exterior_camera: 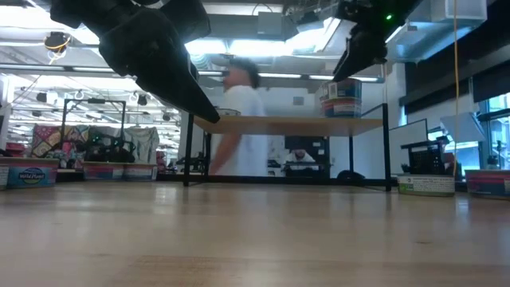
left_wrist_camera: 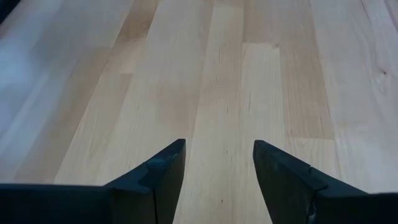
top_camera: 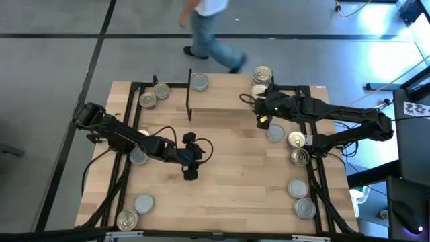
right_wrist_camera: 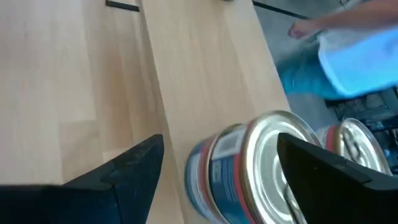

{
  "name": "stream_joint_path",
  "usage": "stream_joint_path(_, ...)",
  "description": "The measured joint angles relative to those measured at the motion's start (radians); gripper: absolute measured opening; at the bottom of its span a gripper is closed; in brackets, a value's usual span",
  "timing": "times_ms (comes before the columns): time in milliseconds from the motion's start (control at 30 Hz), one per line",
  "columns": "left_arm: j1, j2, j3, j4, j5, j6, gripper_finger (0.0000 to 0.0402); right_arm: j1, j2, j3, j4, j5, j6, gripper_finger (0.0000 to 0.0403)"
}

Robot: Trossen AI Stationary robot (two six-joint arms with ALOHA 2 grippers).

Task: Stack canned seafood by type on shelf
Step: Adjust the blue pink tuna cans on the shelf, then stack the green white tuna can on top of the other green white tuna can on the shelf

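Cans (right_wrist_camera: 249,168) are sitting between your right gripper's (right_wrist_camera: 217,180) open fingers on the shelf (top_camera: 222,111); you're aligning the stack while the left gripper's (left_wrist_camera: 217,180) fingers are hanging open, empty.

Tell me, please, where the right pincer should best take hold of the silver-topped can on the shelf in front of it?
Grip the can across its round side wall, coming from above: it stands upright on the shelf between the right pincer's open fingers, its flat lid offering no hold.
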Motion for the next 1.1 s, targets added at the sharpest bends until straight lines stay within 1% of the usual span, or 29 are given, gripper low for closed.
stream_joint_path(67, 0.0, 0.0, 0.0, 0.001, 0.0, 0.0, 0.0188, 0.0, 0.031, 0.0, 0.036, 0.038, -0.01, 0.031)
stream_joint_path(200, 0.0, 0.0, 0.0, 0.008, 0.0, -0.001, 0.0188, 0.0, 0.11, 0.0, 0.121, 0.155, -0.07, 0.031)
stream_joint_path(333, 0.0, 0.0, 0.0, 0.008, 0.0, -0.012, 0.0188, 0.0, 0.185, 0.0, 0.199, 0.245, -0.119, 0.031)
stream_joint_path(467, 0.0, 0.0, 0.0, 0.007, 0.0, -0.017, 0.0188, 0.0, 0.251, 0.0, 0.208, 0.389, -0.162, 0.031)
stream_joint_path(567, 0.0, 0.0, 0.0, 0.004, 0.0, -0.018, 0.0188, 0.0, 0.272, 0.001, 0.179, 0.459, -0.169, 0.031)
stream_joint_path(800, 0.0, 0.0, 0.0, 0.0, 0.0, -0.017, 0.0188, 0.0, 0.253, 0.0, 0.146, 0.469, -0.177, 0.031)
stream_joint_path(900, 0.0, 0.0, 0.0, -0.001, 0.0, -0.017, 0.0188, 0.002, 0.245, -0.001, 0.158, 0.45, -0.177, 0.031)
stream_joint_path(1000, 0.0, 0.0, 0.0, 0.0, 0.0, -0.017, 0.0188, 0.038, 0.24, 0.001, 0.197, 0.438, -0.177, 0.031)
stream_joint_path(1100, 0.0, 0.0, 0.0, 0.007, 0.0, -0.011, 0.0188, 0.107, 0.24, 0.029, 0.193, 0.437, -0.177, 0.031)
